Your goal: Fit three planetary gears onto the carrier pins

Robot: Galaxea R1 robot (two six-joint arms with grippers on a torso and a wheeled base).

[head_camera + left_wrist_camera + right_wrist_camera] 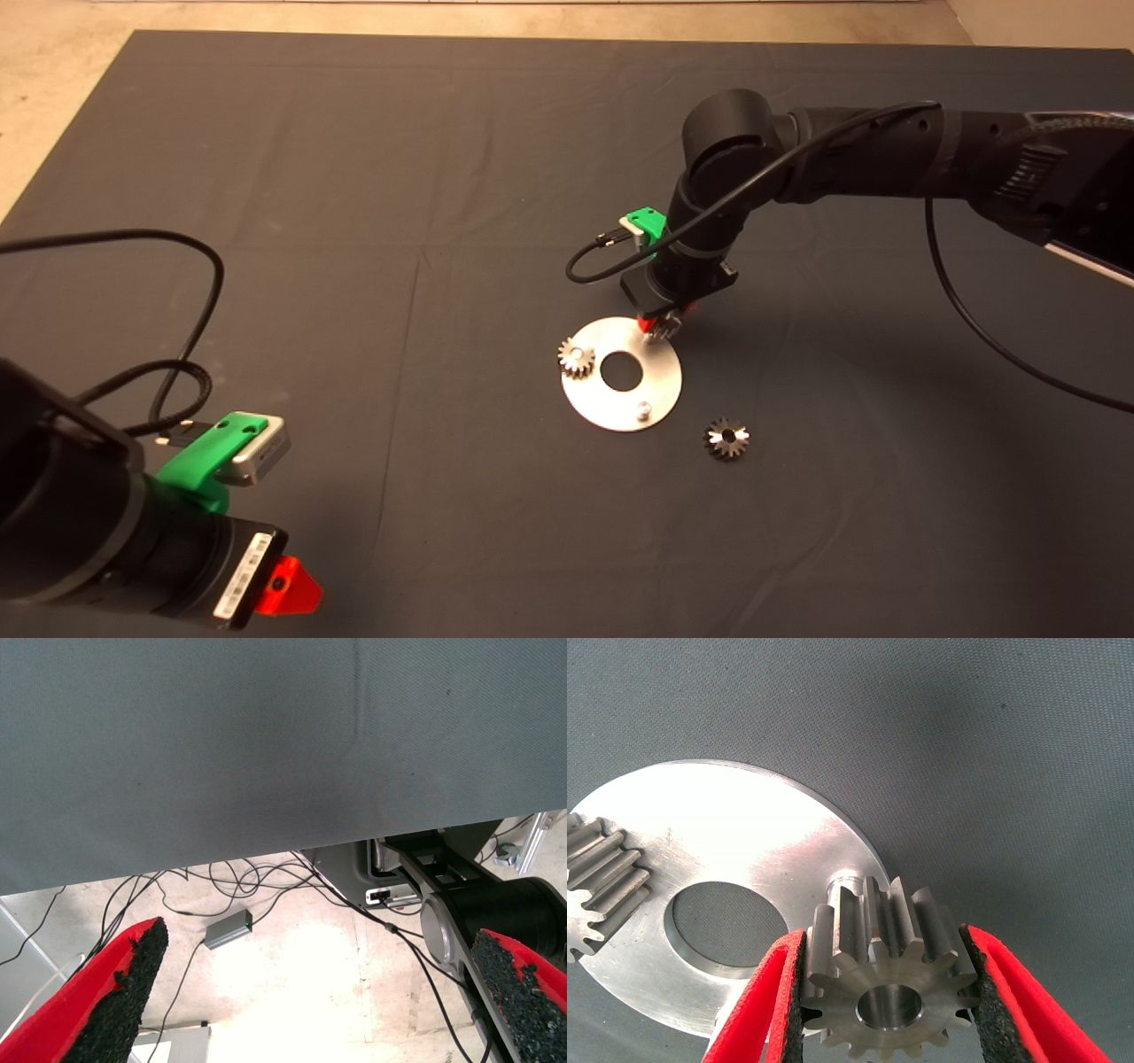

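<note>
The right pincer (886, 1010) clamps a small dark-steel toothed gear (884, 979) tilted just beside an upright silver pin (843, 881) on the flat silver disc (660, 377), mid-surface. The left pincer (328, 992), fingers apart, waits at the near left corner.

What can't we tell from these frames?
- Head view: right gripper and arm cover the far carrier pin and most of the held gear.
- Right wrist view: pin shows beyond the gear; alignment of bore and pin unclear.
- Right wrist view: seated gear cut by the edge.
</note>
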